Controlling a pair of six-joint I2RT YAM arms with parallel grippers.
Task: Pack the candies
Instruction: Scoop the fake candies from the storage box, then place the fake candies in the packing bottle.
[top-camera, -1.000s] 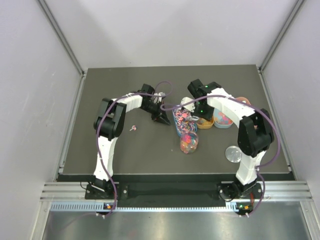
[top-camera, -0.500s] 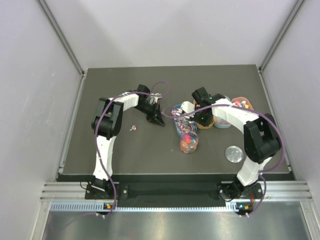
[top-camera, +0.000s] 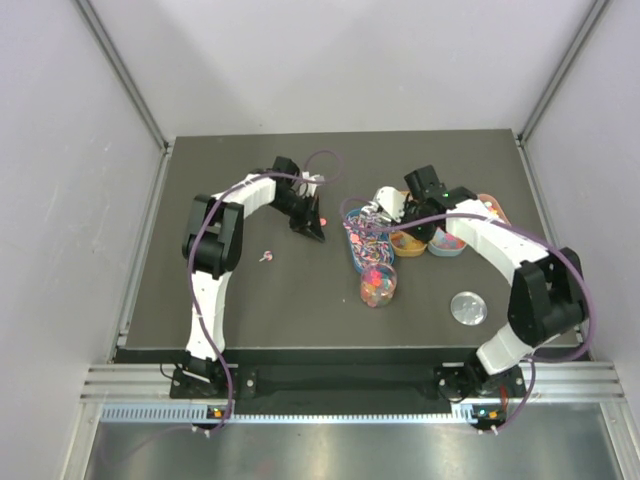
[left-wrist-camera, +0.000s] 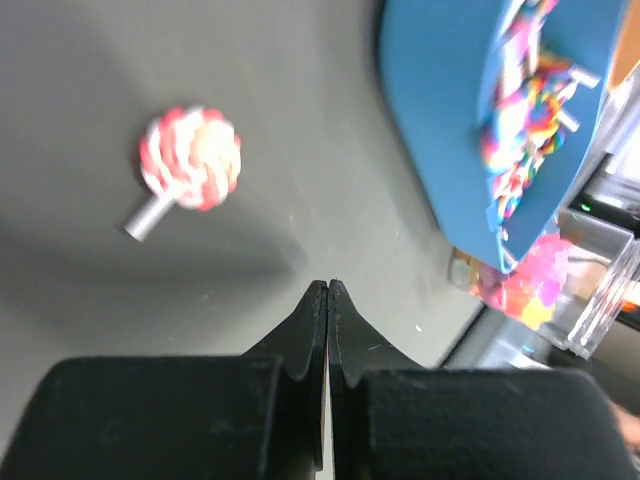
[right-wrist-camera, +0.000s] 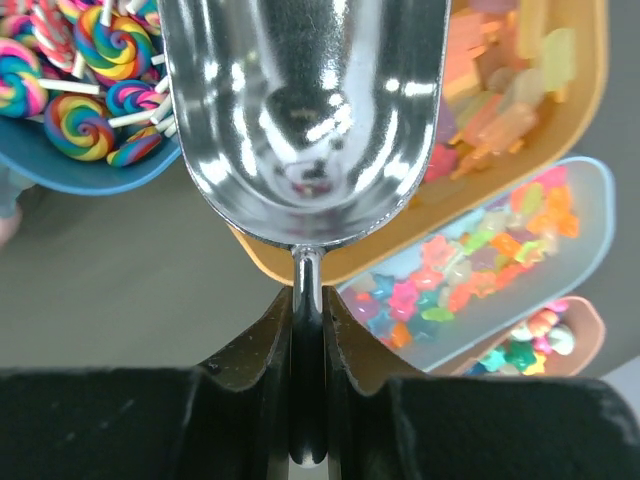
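1. Top view, furniture: one dark desk (top-camera: 250, 300), with two arms bolted at its near edge.
2. Top view, containers: four oval trays in a row right of centre. They are one blue tray (top-camera: 350, 240), one orange tray (top-camera: 408, 250), one light-blue tray (top-camera: 445, 253) and one pink tray (top-camera: 495, 210), the last partly behind the right arm. One clear jar (top-camera: 378, 287) stands just in front of the blue tray. One round lid (top-camera: 467, 307) lies apart, to the jar's right.
3. Top view, candies (top-camera: 370, 232): mixed colours, lying in all four trays and in the jar. Two stray lollipops lie on the desk, left of the trays.
4. Top view, claws: one left claw (top-camera: 315, 234), tip low to the desk, left of the blue tray. One right claw (top-camera: 398, 212) is over the blue and orange trays, carrying one scoop (top-camera: 383, 204).
5. Left wrist view: the left claw (left-wrist-camera: 327, 290) is fully closed, fingers pressed together with nothing between them. One red-and-white lollipop (left-wrist-camera: 190, 160) lies on the desk ahead of it. One blue tray (left-wrist-camera: 440, 130) holds lollipops, and one jar (left-wrist-camera: 600, 290) holds pink and yellow candies.
6. Right wrist view: the right claw (right-wrist-camera: 308, 330) is clamped on the scoop's thin handle. One bare steel scoop bowl (right-wrist-camera: 300, 110) hangs over the blue tray (right-wrist-camera: 90, 180) and the orange tray (right-wrist-camera: 400, 252). The light-blue tray (right-wrist-camera: 590, 200) holds star gummies, and one corner of the pink tray (right-wrist-camera: 590, 320) shows.
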